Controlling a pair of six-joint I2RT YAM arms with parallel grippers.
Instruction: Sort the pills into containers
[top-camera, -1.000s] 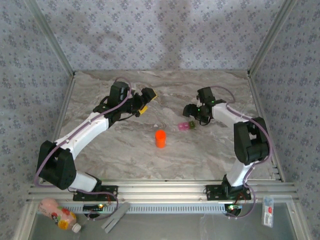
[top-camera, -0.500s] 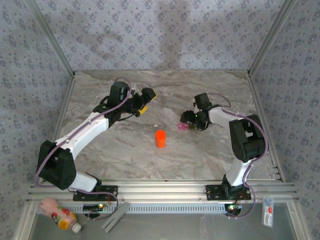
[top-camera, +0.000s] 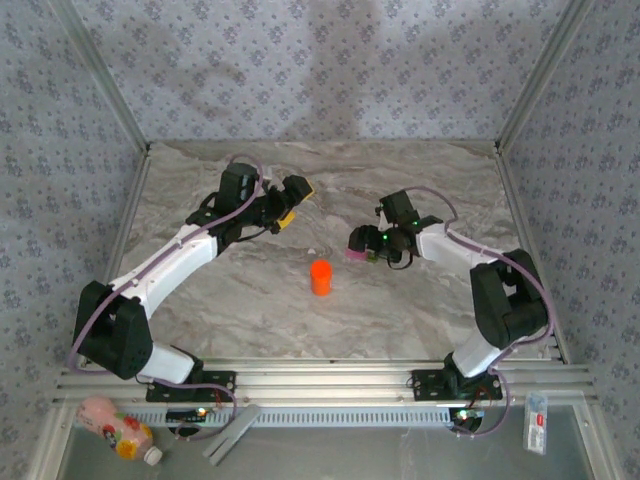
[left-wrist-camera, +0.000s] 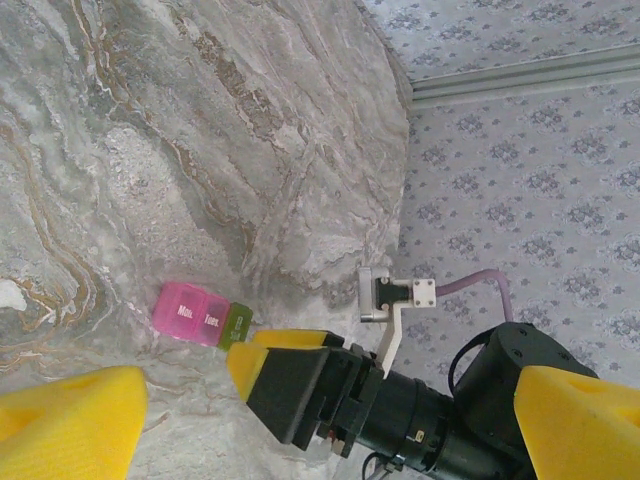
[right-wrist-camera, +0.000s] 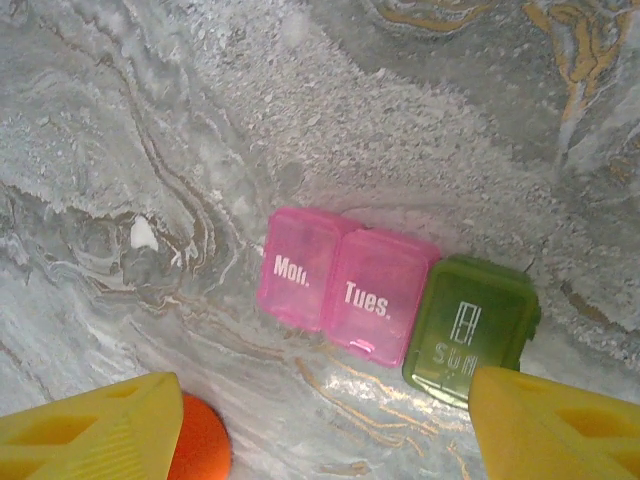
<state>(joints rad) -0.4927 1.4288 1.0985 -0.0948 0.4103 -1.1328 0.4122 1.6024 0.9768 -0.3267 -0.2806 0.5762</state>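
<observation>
Pill case (right-wrist-camera: 395, 308): two pink compartments, one green.

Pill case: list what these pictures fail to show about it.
- Right wrist: lids on the pill case are shut and cloudy, so contents are hidden.
- Right wrist: green compartment lettering is blurred; a finger of the right gripper covers its corner.
- Top external: case too small, partly under that gripper.
</observation>
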